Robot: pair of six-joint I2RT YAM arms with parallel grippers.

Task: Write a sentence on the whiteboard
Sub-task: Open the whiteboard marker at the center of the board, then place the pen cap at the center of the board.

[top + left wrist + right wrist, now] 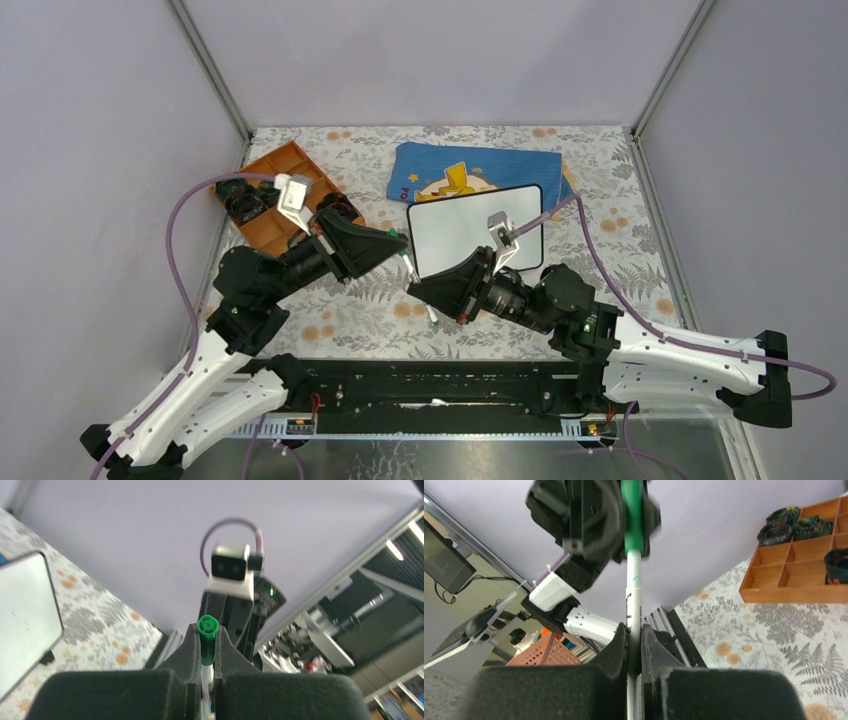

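A: On the desk (640, 250), where do we find the whiteboard (450, 232)?
B: Flat, long axis left-right, far edge on the blue cloth (470, 163). Our left end effector (207, 634) pinches the marker (634, 587) by its green cap (207, 625); our right end effector (634, 630) pinches its white barrel (635, 611).

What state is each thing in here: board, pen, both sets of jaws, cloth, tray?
Whiteboard: blank, no writing yet.
Marker: cap partly pulled off, held at both ends.
Left jaws: shut on the green cap.
Right jaws: shut on the marker's white barrel.
Blue cloth: flat, partly under the whiteboard.
Wooden tray: some compartments filled, some empty.
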